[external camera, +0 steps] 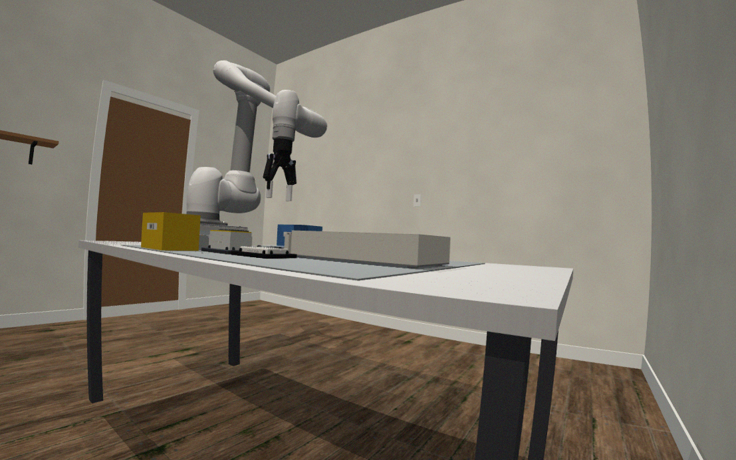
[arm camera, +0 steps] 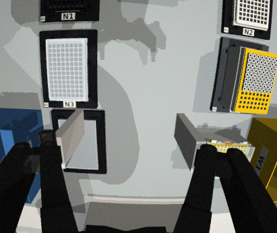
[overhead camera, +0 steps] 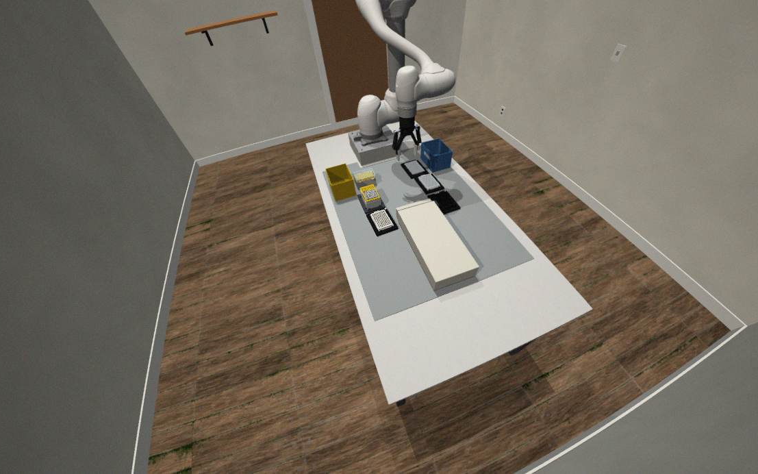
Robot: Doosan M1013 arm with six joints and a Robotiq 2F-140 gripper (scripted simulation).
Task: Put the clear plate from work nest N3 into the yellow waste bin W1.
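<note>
The clear plate (arm camera: 67,69) is a pale well plate lying flat in the black nest labelled N3; it also shows in the top view (overhead camera: 429,182). The yellow bin W1 (overhead camera: 340,180) stands upright at the mat's left edge; it also shows in the side view (external camera: 170,230) and at the right edge of the wrist view (arm camera: 271,154). My gripper (arm camera: 129,123) (overhead camera: 405,146) (external camera: 280,193) is open and empty. It hangs high above the mat near the robot base, pointing down, nearer the base than N3.
A blue bin (overhead camera: 436,154) stands right of the nests. A grey-topped nest (arm camera: 79,141) lies below N3. Two tip boxes (overhead camera: 368,185) sit beside W1. A long white box (overhead camera: 435,241) lies mid-mat.
</note>
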